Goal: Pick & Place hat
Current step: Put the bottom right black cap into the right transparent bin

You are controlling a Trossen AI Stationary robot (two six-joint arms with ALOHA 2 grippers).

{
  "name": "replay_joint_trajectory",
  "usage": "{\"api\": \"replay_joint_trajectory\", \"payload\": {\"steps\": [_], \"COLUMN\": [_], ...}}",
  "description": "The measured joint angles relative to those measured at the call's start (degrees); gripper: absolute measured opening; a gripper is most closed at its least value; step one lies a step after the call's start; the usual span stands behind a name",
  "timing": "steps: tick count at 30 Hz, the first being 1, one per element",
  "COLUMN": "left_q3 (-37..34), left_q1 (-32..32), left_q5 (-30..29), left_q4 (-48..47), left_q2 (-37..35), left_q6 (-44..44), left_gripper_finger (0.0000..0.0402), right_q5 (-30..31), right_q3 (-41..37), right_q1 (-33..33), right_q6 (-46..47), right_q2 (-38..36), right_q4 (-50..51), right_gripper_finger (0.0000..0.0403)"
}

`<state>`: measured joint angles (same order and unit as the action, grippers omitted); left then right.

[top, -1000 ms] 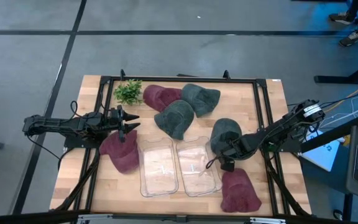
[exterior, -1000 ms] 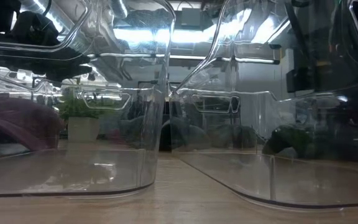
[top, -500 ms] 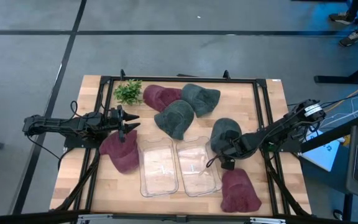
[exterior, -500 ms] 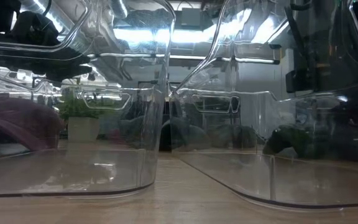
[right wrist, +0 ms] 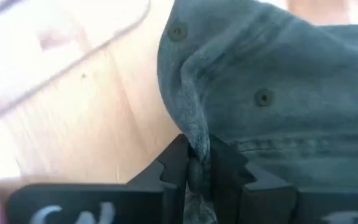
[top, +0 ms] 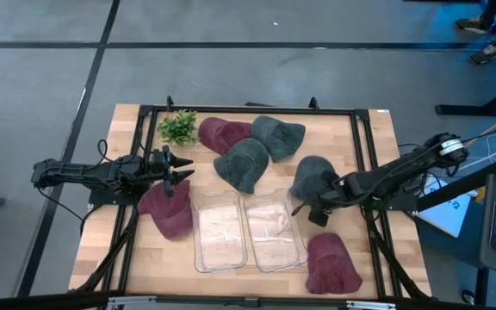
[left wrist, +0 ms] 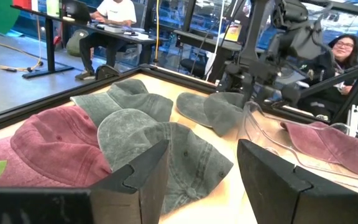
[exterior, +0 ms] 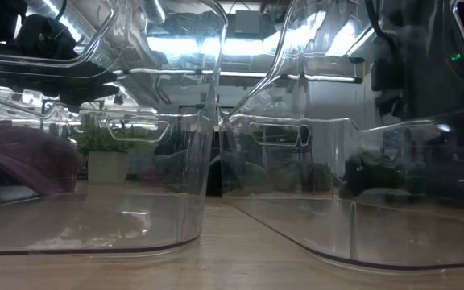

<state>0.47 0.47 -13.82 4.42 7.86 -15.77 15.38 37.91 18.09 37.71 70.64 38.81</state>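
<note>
A grey-green hat (top: 312, 177) lies right of two clear bins; my right gripper (top: 322, 207) is shut on it at its near side, and the right wrist view shows the hat filling the right half of the picture. My left gripper (top: 176, 170) hovers open at the left, just beyond a maroon hat (top: 169, 212) that lies flat on the wood. In the left wrist view its fingers (left wrist: 143, 175) frame grey hats (left wrist: 166, 140) farther off. The low view shows the grey-green hat (exterior: 369, 176) dimly through a bin wall. My right gripper pinches a raised fold of the grey-green hat's fabric (right wrist: 196, 144) between its two fingers (right wrist: 174, 165), near the hat's near-side edge. It comes slanting from the table's right side. The rest of the hat spreads away beyond the fingers, over the wood.
Two clear bins (top: 220, 231) (top: 274, 231) stand side by side at the middle near edge. Another maroon hat (top: 331, 265) lies near the right corner. A maroon hat (top: 222, 133), two grey hats (top: 275, 136) (top: 243, 164) and a small plant (top: 177, 127) sit toward the far edge. People sit beyond the table.
My right gripper, shut on the grey-green hat, has moved a little toward the table's right and far side, and the arm has risen. The hat has been drawn with it, away from the right bin, and its shape has bunched. The left arm has kept still.
</note>
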Motion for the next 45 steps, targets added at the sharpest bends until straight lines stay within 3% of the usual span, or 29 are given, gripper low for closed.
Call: {"api": "replay_joint_trajectory", "payload": {"steps": [8, 14, 23, 29, 36, 45], "left_q3": [-0.02, 0.0, 0.0, -0.02, -0.01, 0.0], "left_q1": [0.0, 0.01, 0.01, 0.0, 0.01, 0.0], "left_q5": [0.0, 0.0, 0.0, 0.0, 0.0, 0.0], "left_q4": [0.01, -0.03, 0.0, 0.0, 0.0, 0.02], "left_q2": [0.0, 0.0, 0.0, 0.0, 0.0, 0.0], "left_q6": [0.0, 0.0, 0.0, 0.0, 0.0, 0.0], "left_gripper_finger": [0.0185, 0.0185, 0.0185, 0.0185, 0.0185, 0.0185], "right_q5": [0.16, 4.51, 10.06, 12.09, 12.14, 13.14], "right_q3": [0.07, 0.11, 5.83, 15.58, 25.4, 38.86], "right_q1": [-0.37, -0.37, -0.37, -1.98, -4.3, -5.22], "right_q6": [6.66, 12.78, 12.15, 7.02, -2.09, -25.6], "right_q2": [-8.3, -14.35, -19.82, -20.16, -19.58, -16.3], "right_q4": [2.14, 4.04, 11.1, 19.7, 21.04, 20.92], "right_gripper_finger": [0.0034, 0.004, 0.0034, 0.0038, 0.0034, 0.0034]}}
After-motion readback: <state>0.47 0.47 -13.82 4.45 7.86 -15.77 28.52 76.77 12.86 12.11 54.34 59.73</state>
